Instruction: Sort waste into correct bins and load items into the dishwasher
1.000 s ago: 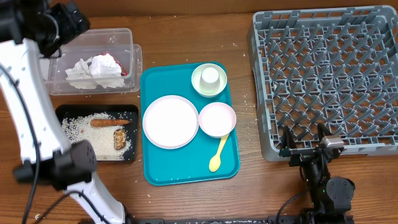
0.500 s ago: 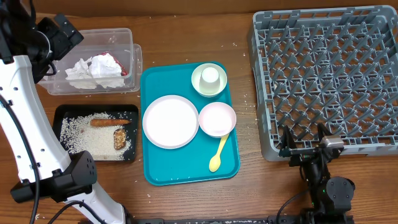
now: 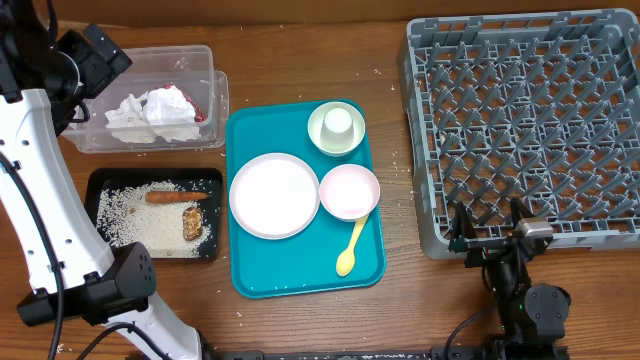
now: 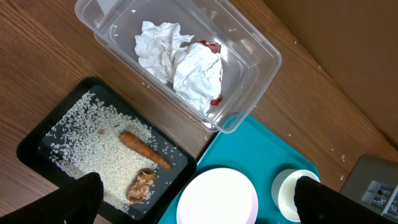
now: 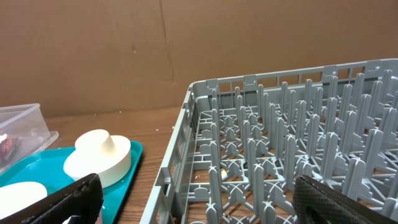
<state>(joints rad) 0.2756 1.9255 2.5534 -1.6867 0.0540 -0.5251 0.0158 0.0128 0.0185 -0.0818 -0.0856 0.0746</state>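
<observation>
Right gripper (image 3: 488,230): low at the near right of the wooden table (image 3: 300,50), just at the near wall of the rack; jaws spread wide, nothing between them.
Pale yellow plastic spoon (image 3: 351,248): lies on the flat teal tray (image 3: 290,268) near its near right corner, well to the left of the right gripper.
Shallow black rectangular tray (image 3: 150,172): near left, beside the teal tray; it holds white rice-like crumbs (image 3: 130,210), an orange carrot-like stick (image 3: 175,197) and a brown crumbly food chunk (image 3: 192,224).
Large pale pink-white round plate (image 3: 274,195): middle of the teal tray, left side.
Whitish pink bowl (image 3: 349,191): just right of the plate, touching the spoon's handle end.
Pale greenish-white bowl (image 3: 318,137): far end of the teal tray, with a small white cup (image 3: 339,121) upside down inside it.
Clear plastic rectangular tub (image 3: 190,55): far left; inside, a crumpled white paper napkin (image 3: 150,112) and a small red snack wrapper (image 4: 212,47).
Left gripper (image 4: 198,198): raised high over the left end of the tub; fingers far apart, holding nothing.
Large square grey plastic dish rack (image 3: 520,120): far right, pegs upright.
</observation>
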